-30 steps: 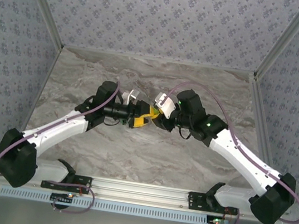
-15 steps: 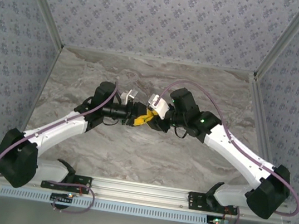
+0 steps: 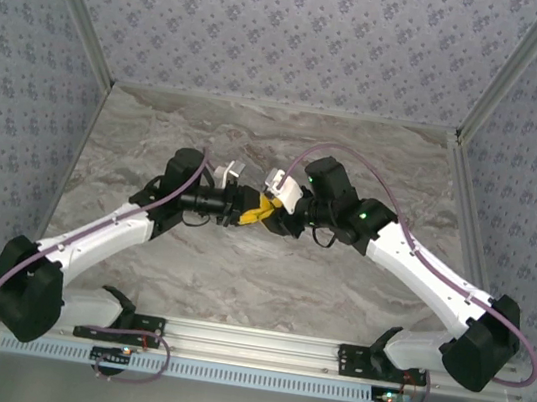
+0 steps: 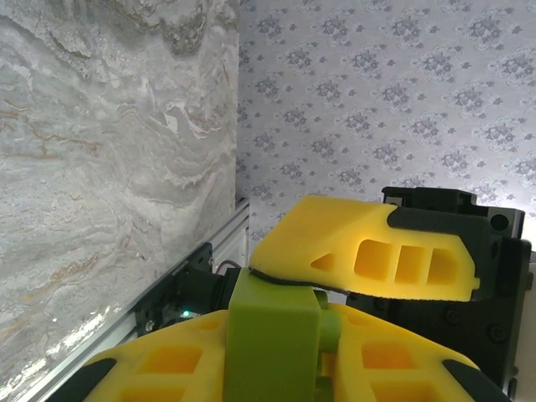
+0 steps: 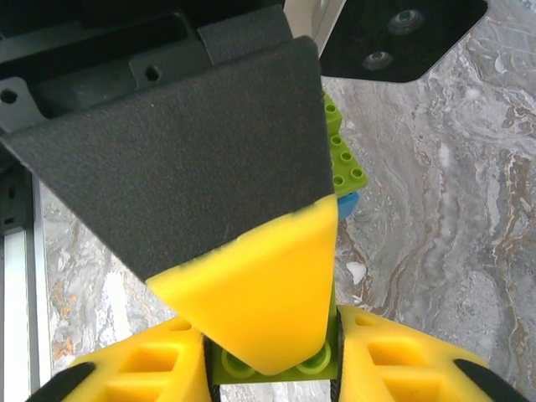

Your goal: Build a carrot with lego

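At the carrot, over the middle of the marble table, both arms meet tip to tip. The left gripper reaches it from the left and the right gripper from the right, neither nearer than the other.

The left gripper is closed tight. Its wrist view shows a lime-green brick pinched between its yellow fingers.

In the right wrist view the carrot's near end sits between the right gripper's fingertips, which flank it closely. Whether they press it or stand slack cannot be told.

One left finger crosses in front there and hides the carrot's middle. Beyond it, lime-green studs and a blue brick show. From this the carrot's long axis seems to run straight out from the right gripper's jaws and across the left gripper's.

The coming move turns on that crossing. I judge this a handover or a press-fit, in which one grip must hold the carrot firm while the other draws off along its axis.
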### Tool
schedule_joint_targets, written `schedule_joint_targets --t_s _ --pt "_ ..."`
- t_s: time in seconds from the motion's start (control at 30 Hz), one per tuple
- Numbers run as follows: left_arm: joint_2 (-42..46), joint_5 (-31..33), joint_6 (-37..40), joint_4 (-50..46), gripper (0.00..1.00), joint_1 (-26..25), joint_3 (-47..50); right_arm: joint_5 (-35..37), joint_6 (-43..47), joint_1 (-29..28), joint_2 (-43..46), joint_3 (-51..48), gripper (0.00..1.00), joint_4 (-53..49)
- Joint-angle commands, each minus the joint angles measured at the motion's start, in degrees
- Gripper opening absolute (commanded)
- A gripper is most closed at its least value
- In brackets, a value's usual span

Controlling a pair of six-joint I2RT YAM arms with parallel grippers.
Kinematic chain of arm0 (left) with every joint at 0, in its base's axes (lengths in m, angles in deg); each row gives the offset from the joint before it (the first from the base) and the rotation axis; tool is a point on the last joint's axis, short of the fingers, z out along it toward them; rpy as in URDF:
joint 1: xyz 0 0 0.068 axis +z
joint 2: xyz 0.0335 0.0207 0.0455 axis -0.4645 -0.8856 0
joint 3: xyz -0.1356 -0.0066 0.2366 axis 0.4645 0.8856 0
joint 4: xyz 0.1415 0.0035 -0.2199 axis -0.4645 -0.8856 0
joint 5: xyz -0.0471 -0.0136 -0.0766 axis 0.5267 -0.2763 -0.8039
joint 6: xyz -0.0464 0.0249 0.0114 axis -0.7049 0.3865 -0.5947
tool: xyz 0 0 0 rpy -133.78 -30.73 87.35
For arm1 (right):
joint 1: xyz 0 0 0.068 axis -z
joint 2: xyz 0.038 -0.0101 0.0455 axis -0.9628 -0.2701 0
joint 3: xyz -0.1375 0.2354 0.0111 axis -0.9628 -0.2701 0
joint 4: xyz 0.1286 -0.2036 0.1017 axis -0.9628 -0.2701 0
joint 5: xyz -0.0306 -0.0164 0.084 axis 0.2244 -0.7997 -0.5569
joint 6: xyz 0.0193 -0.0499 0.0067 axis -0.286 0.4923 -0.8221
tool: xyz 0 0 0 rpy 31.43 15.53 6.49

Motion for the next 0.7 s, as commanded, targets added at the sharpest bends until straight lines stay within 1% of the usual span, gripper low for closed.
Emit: schedule_joint_targets --t_s 0.0,0.1,0.17,0.27,0.37,0.47,0.53,0.63,0.67 --pt "2.4 0.0 -6.3 6.6 0.19 0.1 1.3 0.1 1.1 -0.2 -0.4 0.0 0.46 2.2" --pt "2.6 1.0 -10.3 11.3 0.19 0.2 2.5 -2.3 0.3 0.5 0.5 -1.6 0.57 5.6" --pt "2.8 1.9 -12.6 13.7 0.19 0.2 3.1 -4.2 -0.4 1.1 0.9 -2.0 0.6 7.3" --pt "2.8 3.1 -17.5 20.3 0.19 0.1 4.7 -6.3 -1.2 1.7 0.9 -2.1 0.62 9.3" --pt "2.5 3.8 -21.7 26.4 0.19 0.1 5.8 -9.2 -2.5 2.8 1.4 -2.5 0.62 11.8" --pt "2.4 4.2 -23.3 28.7 0.19 0.1 6.3 -12.5 -4.3 4.2 2.3 -3.3 0.61 14.9" --pt "2.4 4.3 -24.3 29.9 0.19 0.1 6.6 -14.5 -5.3 5.3 2.7 -3.4 0.58 16.4" --pt "2.4 4.2 -25.2 30.8 0.2 0.1 6.8 -16.5 -6.0 6.3 2.9 -3.1 0.49 17.3" --pt "2.6 4.2 -25.1 30.7 0.2 0.1 6.7 -16.9 -6.3 6.6 3.0 -3.1 0.47 17.7"
